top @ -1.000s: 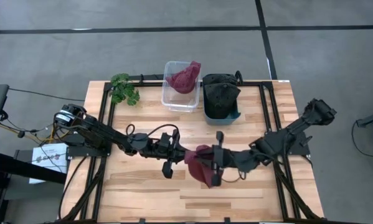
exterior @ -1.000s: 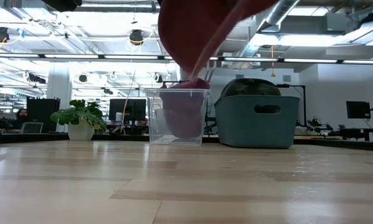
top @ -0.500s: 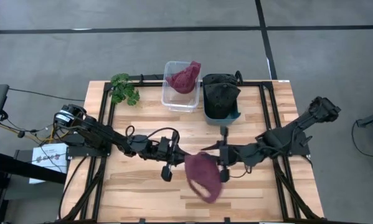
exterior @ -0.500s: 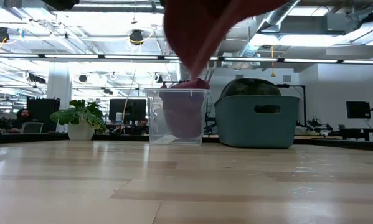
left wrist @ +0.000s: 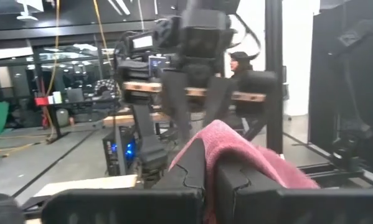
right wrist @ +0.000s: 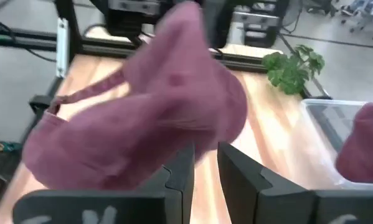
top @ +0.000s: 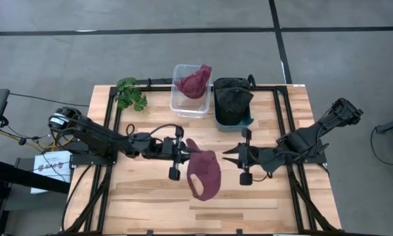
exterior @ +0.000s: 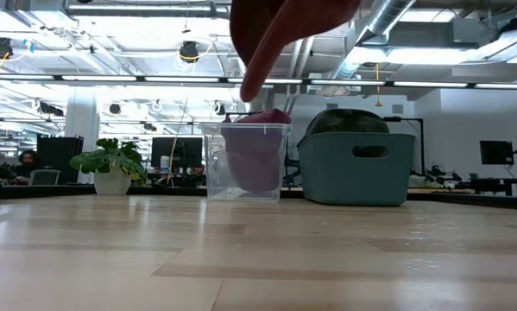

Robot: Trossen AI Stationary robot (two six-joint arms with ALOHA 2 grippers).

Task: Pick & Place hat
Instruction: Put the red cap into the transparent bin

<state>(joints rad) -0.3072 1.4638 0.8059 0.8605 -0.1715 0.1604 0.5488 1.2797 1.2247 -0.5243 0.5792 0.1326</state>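
Left gripper (top: 181,156) is clamped on the maroon hat (top: 204,176), which hangs above the table (top: 150,203) near centre, trailing toward 5 o'clock from the fingers. Right gripper (top: 237,157) sits at 3 o'clock of the hat, just apart from it, fingers looking spread with nothing between them. Clear bin (top: 181,105) with another maroon hat (top: 193,82) and the teal bin (top: 232,118) sit at 12 o'clock.

Two slim dark six-joint arms, matte black, with looping black cables; the left arm's base (top: 68,122) shows a round silver-and-orange motor cap. Blocky black fingers (right wrist: 174,180).
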